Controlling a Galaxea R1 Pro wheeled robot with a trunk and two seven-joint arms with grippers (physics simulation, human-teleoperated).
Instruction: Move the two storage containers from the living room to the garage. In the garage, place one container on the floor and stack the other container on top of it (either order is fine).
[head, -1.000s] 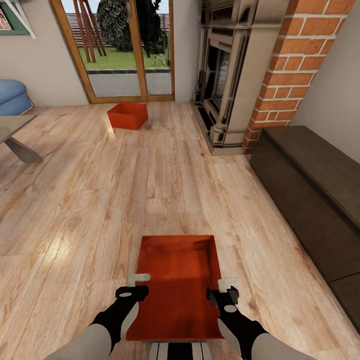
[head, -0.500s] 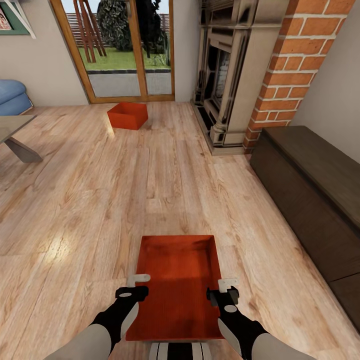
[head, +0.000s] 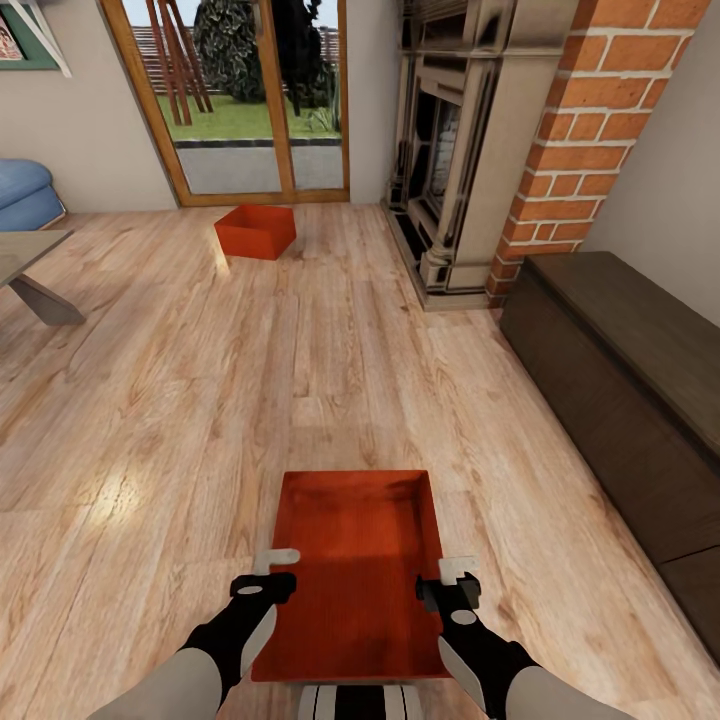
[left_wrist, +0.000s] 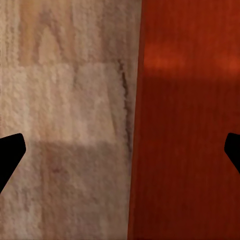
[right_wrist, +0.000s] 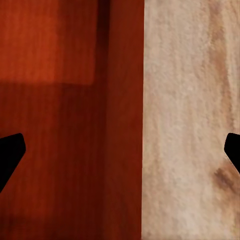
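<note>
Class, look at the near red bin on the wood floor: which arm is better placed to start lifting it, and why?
Neither clearly: a two-arm lift looks likely. The left pincer straddles the near container's left wall, and the right pincer straddles its right wall. Both are open, each with a wall between its fingers.

Ahead of left tool (head: 277, 571): open plank floor (head: 300, 380).
Beside right tool (head: 449, 578): open plank floor.
Between tools: container interior (head: 360, 480).

Near storage container (head: 360, 570) on wood floor (head: 200, 400) just ahead of robot, btwn left pincer (head: 268, 572) & right pincer (head: 452, 582). 2nd container (head: 255, 231) far ahead, before glass doors (head: 240, 100). Fireplace (head: 450, 150) ahead-right; low cabinet (head: 630, 390) at right; sofa (head: 25, 195) far left.
</note>
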